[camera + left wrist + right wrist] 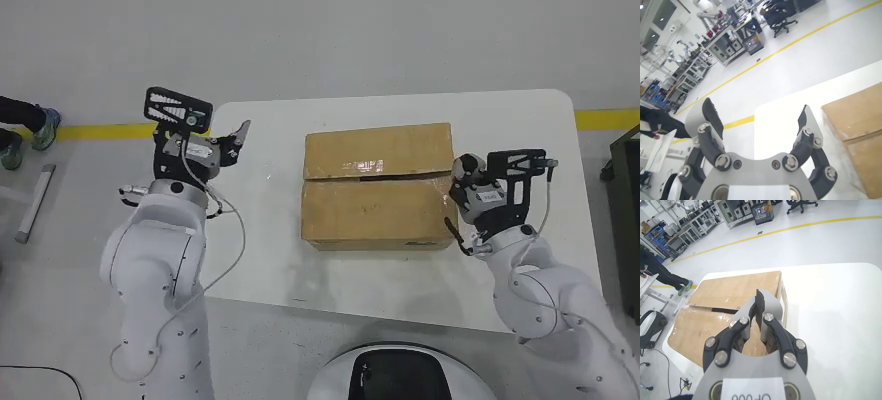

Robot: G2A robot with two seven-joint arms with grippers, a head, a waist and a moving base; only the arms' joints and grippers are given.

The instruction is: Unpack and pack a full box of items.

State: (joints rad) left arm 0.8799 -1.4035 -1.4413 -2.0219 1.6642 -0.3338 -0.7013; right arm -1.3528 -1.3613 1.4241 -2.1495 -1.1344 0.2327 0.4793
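Note:
A brown cardboard box lies in the middle of the white table. Its two top flaps are folded down, with a narrow dark gap along the seam and shiny clear tape on the near flap. My left gripper hovers open and holds nothing over the table's far left corner, well apart from the box. My right gripper is shut with nothing between its fingers, held just above the right end of the box. From above, the left gripper and the right gripper flank the box.
Bare tabletop runs left of the box and along the front edge. A dark cabinet stands off the table's right side. A yellow floor line passes behind the table. A person's legs stand on the floor beyond the left side.

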